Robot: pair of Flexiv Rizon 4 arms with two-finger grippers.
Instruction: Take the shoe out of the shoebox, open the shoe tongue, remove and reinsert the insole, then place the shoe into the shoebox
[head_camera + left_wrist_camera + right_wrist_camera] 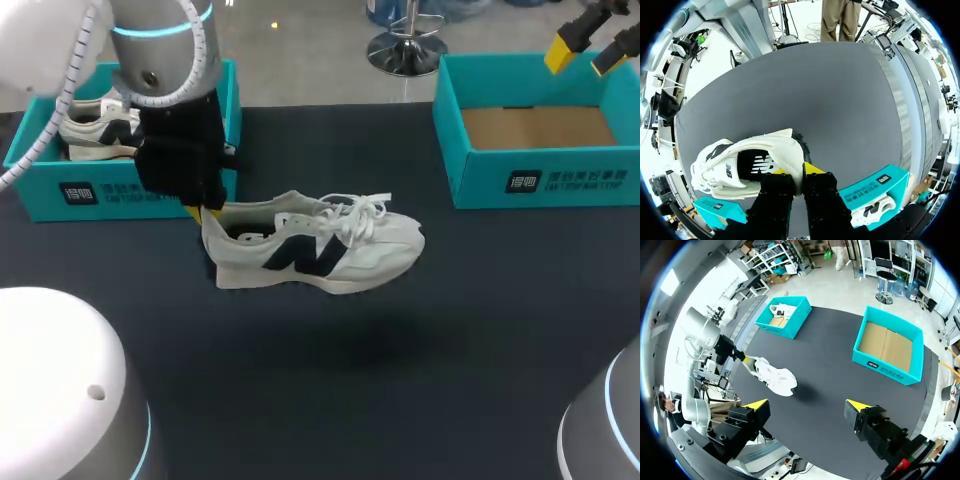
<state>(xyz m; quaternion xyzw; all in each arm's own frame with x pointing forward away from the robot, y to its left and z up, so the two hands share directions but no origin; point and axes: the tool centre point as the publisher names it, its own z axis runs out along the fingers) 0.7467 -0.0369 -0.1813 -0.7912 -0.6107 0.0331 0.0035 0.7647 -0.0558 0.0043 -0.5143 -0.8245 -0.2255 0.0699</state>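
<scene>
The dark table point(470, 340) gives me open room across its whole near half and through the strip between the two boxes. The left shoebox point(45, 185) sits at the far left edge with a second shoe point(95, 128) lying in it. The right shoebox point(480, 180) sits at the far right edge, and I can see only its cardboard floor inside. The two boxes are well apart.

The shoe point(330, 245) is between them, nearer the left one, just in front of that box's near wall. Its sole is down, its toe points toward the right shoebox, and its laces lie loose on top. Its shadow falls on the table apart from the sole, so I read it as held clear of the surface, not resting on it.

My left arm comes in from the far left corner with its wrist pointing down at the heel end of the shoe. The left gripper point(796, 170) is clamped on the heel collar, with one yellow tip inside the shoe's opening and the other outside behind the heel. The wall of the heel is pinched between them. In the left wrist view the printed insole shows just ahead of the inner finger.

My right arm is high at the far right, over the back corner of the right shoebox. The right gripper point(807, 405) has its fingers spread wide with nothing between them. It is well apart from the shoe and looks down over the whole table.
</scene>
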